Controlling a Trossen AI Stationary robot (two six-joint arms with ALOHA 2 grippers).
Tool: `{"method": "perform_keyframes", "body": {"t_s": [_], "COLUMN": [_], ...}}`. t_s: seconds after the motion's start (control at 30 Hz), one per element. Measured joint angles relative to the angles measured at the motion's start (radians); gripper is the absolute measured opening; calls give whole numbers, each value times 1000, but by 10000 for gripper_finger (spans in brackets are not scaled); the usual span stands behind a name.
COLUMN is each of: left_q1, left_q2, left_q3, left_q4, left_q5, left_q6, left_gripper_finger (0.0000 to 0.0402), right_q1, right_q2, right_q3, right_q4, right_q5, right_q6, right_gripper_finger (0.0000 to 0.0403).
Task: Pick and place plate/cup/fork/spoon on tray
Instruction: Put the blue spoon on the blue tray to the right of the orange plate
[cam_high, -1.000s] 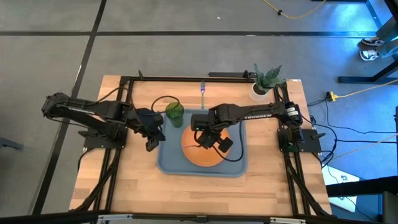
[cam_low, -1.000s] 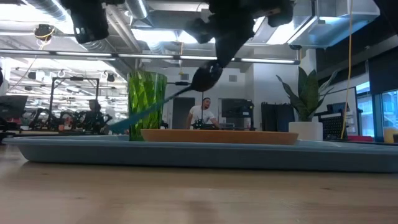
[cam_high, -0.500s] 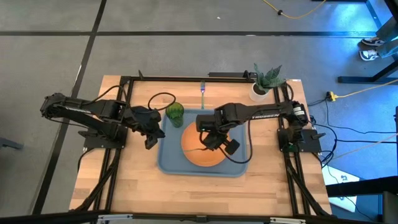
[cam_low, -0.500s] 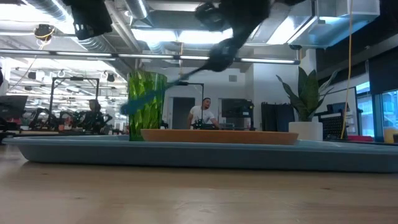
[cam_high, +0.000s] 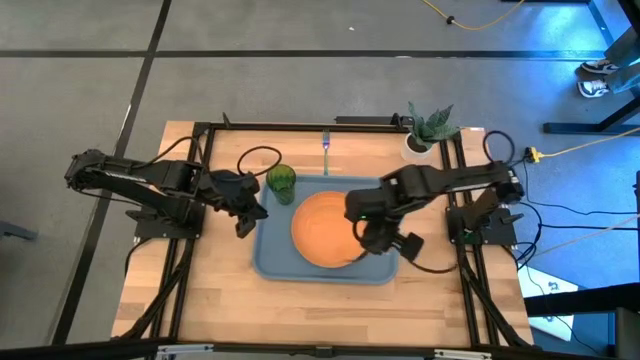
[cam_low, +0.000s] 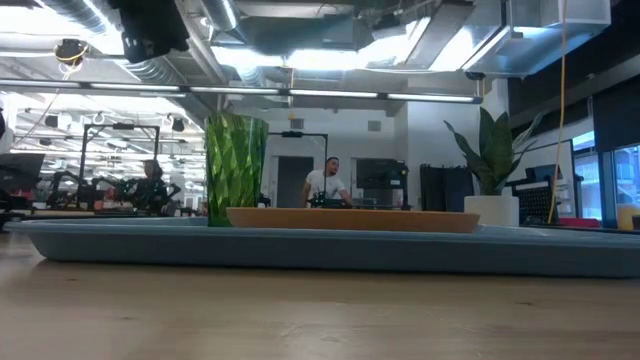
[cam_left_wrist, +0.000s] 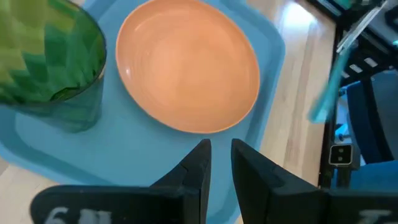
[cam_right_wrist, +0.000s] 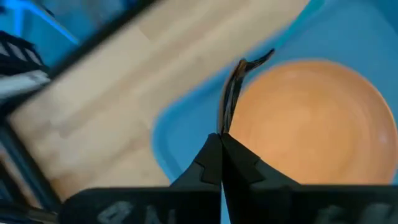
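Holding the spoon (cam_right_wrist: 231, 93) edge-on, the right gripper (cam_high: 368, 232) has its fingers pinched together on it, over the tray's (cam_high: 272, 262) right side beside the plate (cam_high: 325, 229). In the left wrist view the spoon's teal handle hangs blurred past the tray edge. Plate sits flat near the tray's middle. Cup (cam_high: 281, 181) stands upright in the tray's far-left corner. Fork (cam_high: 325, 150) lies on the table beyond the tray's far rim. Left gripper (cam_high: 246, 205) hovers at the tray's left edge near the cup, fingers a narrow gap apart.
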Motion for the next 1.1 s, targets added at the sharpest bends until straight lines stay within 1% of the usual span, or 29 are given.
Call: {"method": "perform_keyframes", "body": {"t_s": [0.07, 0.27, 0.4, 0.47, 0.63, 0.83, 1.1], "left_q1": [0, 0, 0, 0, 0, 0, 0], "left_q2": [0, 0, 0, 0, 0, 0, 0], "left_q3": [0, 0, 0, 0, 0, 0, 0], "left_q4": [11, 50, 56, 56, 56, 55, 55], "left_q5": [-2, -3, -19, -26, -29, -43, -47], "left_q6": [0, -5, -5, -6, -6, 1, 5], "left_gripper_finger": [55, 55, 55, 55, 55, 55, 55], "right_q1": [13, 28, 32, 32, 32, 32, 58], "right_q2": [-25, -80, -115, -138, -194, -235, -236], "right_q3": [0, -7, -61, -108, -190, -204, -204], "right_q4": [4, 5, -28, -34, -16, -21, -23], "right_q5": [-14, -3, 14, 18, 126, 232, 450], "right_q6": [13, 72, 135, 196, 405, 683, 1073], "right_gripper_finger": [0, 0, 0, 0, 0, 0, 0]}}
